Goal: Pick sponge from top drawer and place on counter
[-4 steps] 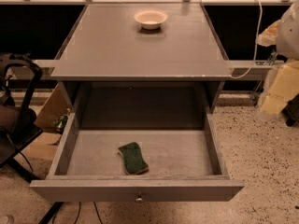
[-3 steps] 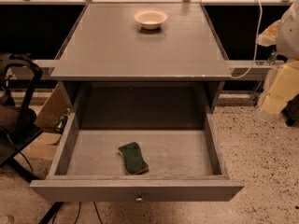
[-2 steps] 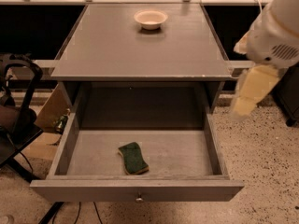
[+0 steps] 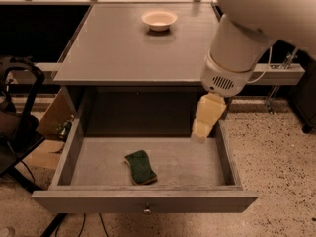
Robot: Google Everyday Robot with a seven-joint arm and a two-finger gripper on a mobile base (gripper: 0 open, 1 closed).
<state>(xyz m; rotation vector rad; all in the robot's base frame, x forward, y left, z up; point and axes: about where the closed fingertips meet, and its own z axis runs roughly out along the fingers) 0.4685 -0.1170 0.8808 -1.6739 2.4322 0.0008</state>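
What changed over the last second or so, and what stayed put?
The arm swung in from the right edge of view, bringing the gripper over the right rear part of the open top drawer. It has taken hold of nothing. The sponge lies unmoved near the drawer's front, and the white bowl sits unmoved at the back of the counter.
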